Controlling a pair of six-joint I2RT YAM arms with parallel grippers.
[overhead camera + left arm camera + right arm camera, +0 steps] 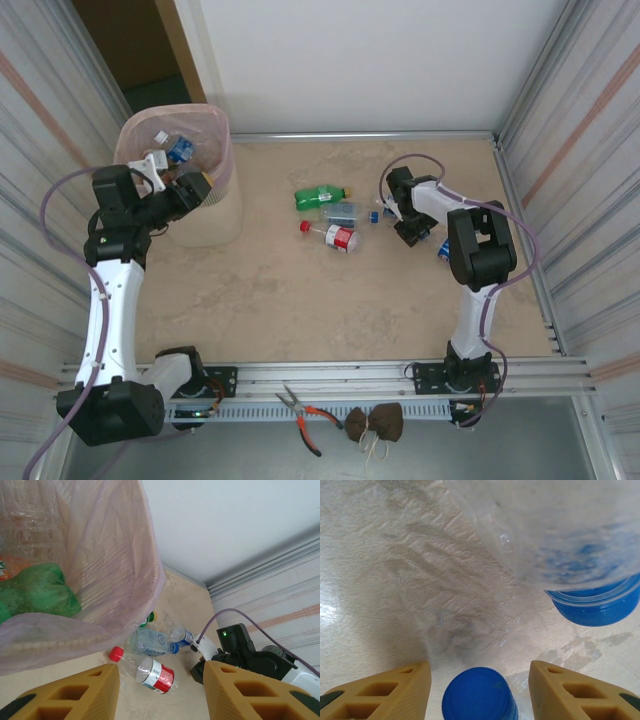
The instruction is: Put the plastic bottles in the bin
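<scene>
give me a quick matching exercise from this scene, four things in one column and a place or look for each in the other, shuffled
Things
1. green bottle
2. red-label bottle
3. bin
4. pliers

Descriptions
A. upright, with bottles inside
B. on the rail at the near edge
C. lying flat, yellow cap
D. lying flat, red cap

Pairs: 1-C, 2-D, 3-A, 4-B
</scene>
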